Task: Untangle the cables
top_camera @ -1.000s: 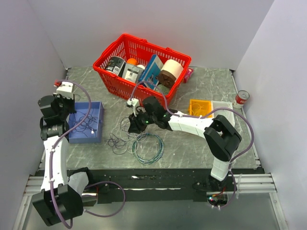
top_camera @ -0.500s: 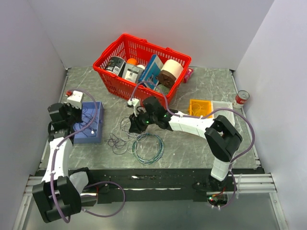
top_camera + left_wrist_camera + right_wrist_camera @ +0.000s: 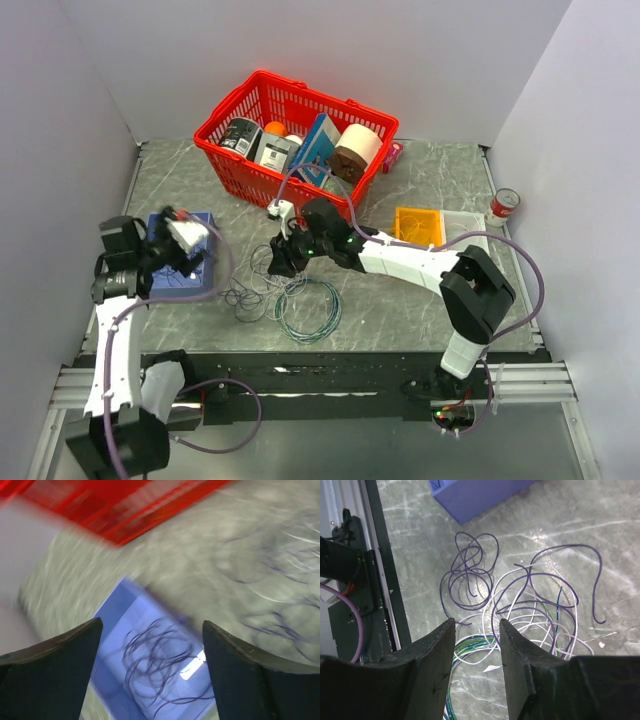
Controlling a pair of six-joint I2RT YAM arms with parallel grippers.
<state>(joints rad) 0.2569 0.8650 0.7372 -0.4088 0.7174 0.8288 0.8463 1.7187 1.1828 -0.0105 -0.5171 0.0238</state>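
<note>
The cables (image 3: pixel 255 290) lie in a loose tangle of thin purple, white and dark wires on the grey table, under my right gripper (image 3: pixel 283 256). In the right wrist view the purple loops (image 3: pixel 470 570) and white strands (image 3: pixel 535 625) spread just beyond my right gripper (image 3: pixel 477 622), which is open with nothing between its fingers. My left gripper (image 3: pixel 190 245) hovers over the blue tray (image 3: pixel 170 285). Its wrist view is blurred, but the left gripper (image 3: pixel 152 625) stands wide open above a dark purple wire (image 3: pixel 160 670) lying in the blue tray (image 3: pixel 120 610).
A neat teal-green cable ring (image 3: pixel 308 310) lies beside the tangle, also under my right fingers (image 3: pixel 465 647). A red basket (image 3: pixel 240 170) full of items stands at the back. An orange box (image 3: pixel 418 225), a clear tray (image 3: pixel 468 225) and a can (image 3: pixel 504 203) sit to the right.
My left arm has swung rightward over the blue tray and its gripper has opened wide. My right gripper has opened a little and stayed over the tangle.
</note>
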